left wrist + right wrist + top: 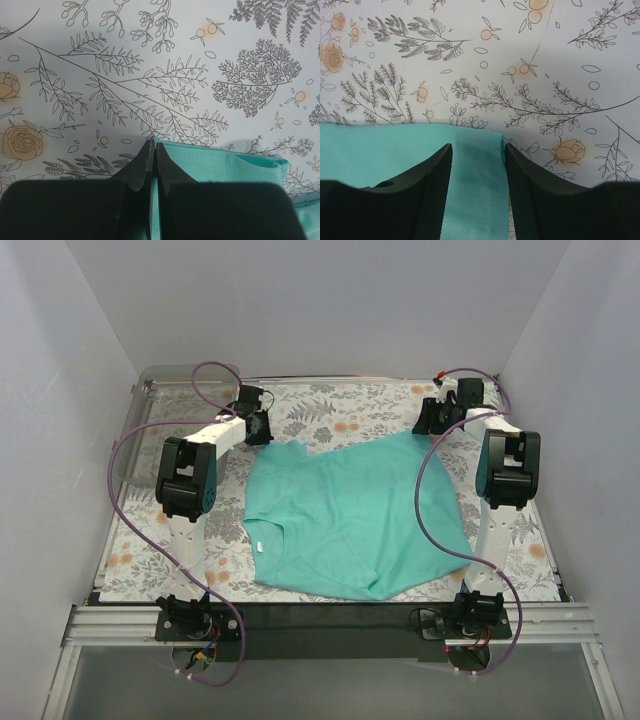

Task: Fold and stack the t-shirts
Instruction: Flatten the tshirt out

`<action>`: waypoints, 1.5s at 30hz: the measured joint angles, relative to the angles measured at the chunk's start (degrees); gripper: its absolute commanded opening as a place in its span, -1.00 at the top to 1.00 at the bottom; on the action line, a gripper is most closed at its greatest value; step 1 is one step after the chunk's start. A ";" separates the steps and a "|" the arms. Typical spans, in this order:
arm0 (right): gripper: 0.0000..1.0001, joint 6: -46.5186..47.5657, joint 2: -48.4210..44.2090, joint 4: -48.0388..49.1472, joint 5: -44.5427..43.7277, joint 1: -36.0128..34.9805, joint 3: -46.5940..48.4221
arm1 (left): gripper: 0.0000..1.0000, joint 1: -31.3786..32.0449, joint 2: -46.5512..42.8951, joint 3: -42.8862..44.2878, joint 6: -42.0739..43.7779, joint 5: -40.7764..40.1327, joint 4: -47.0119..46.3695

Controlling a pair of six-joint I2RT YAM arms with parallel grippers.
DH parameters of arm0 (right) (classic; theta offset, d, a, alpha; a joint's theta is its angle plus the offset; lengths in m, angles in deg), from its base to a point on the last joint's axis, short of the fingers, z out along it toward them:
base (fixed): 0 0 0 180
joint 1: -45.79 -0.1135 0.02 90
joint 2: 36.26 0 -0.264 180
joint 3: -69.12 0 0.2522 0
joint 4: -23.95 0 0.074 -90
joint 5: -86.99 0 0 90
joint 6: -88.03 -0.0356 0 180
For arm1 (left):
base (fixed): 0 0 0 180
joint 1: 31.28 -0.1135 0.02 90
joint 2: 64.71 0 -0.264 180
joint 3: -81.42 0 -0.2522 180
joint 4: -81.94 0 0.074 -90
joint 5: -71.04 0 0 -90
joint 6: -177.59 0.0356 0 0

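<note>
One t-shirt (350, 510), two arms (190, 475) (508, 468).

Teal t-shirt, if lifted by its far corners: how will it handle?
Probably floppy: the t-shirt lies flat with soft wrinkles and a folded-over edge by the left gripper, so it should drape and sag between grips. Likely light, and thin at the hem under the right gripper, so a pinch could slip.

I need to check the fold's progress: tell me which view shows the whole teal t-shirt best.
Top external: the entire teal t-shirt lies spread out, neckline and outline visible. Left wrist shows only a corner pinched in the shut left hand; right wrist only a hemmed edge inside the open right hand.
</note>
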 measured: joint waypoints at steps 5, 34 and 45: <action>0.32 -0.31 0.74 -0.15 0.15 0.00 1.01 | 1.00 0.00 0.00 0.98 0.37 0.31 0.87; 0.97 -6.05 -38.03 15.26 16.33 6.32 -27.08 | 1.00 -2.69 -15.23 -6.12 -0.04 10.88 -10.40; 0.97 0.74 -60.89 2.05 18.05 6.10 -12.02 | 1.00 -2.64 -50.34 -14.97 -3.56 13.31 -26.43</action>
